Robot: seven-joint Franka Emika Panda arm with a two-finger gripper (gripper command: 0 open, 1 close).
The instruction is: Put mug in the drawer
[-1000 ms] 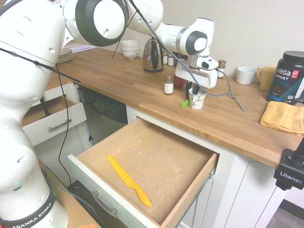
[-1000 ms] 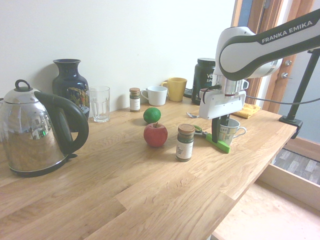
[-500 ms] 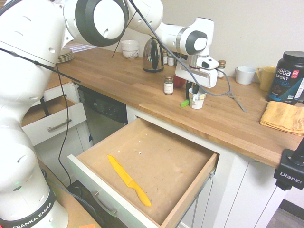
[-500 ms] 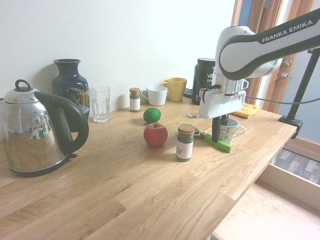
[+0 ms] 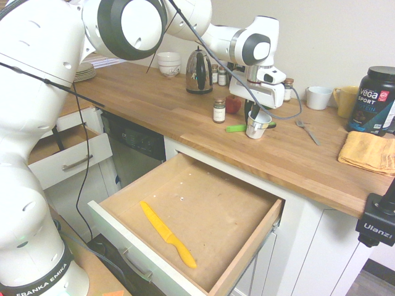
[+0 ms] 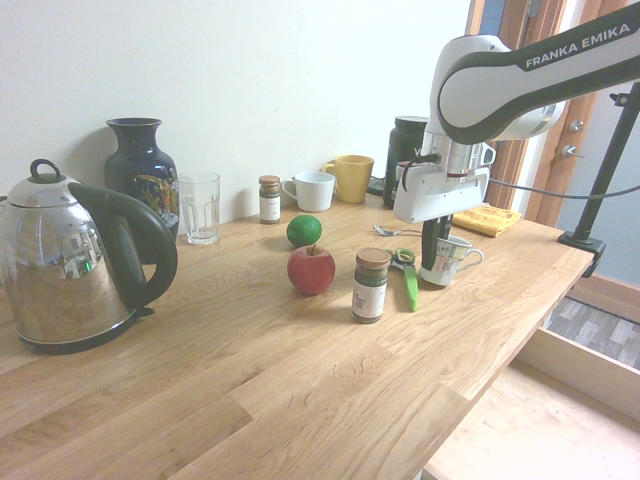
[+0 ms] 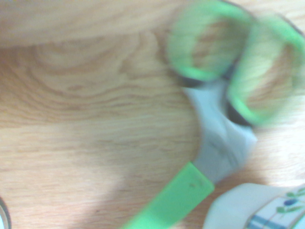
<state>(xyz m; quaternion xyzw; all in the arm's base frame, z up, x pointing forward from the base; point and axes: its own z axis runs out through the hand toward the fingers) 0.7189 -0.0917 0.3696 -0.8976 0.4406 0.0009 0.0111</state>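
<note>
Mug [image 5: 257, 125] is clamped at its rim between my gripper [image 5: 253, 115] fingers, nearly closed on the wall, tilted and just off the countertop [image 5: 185, 117]. Green scissors [image 6: 408, 280] lie beside it on the wood. Drawer [image 5: 191, 216] stands open below the counter edge, a yellow knife [image 5: 166, 233] inside.

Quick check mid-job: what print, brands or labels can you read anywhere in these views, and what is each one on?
"FRANKA EMIKA": on the white robot arm, and again low on the arm.
"VEGA SPORT": on the black tub; the smaller print under it is partly hidden.
"Ulanzi": on the black camera mount.
Spice jar labels: too small to read.
Mug band: a printed pattern, no words legible.
</note>
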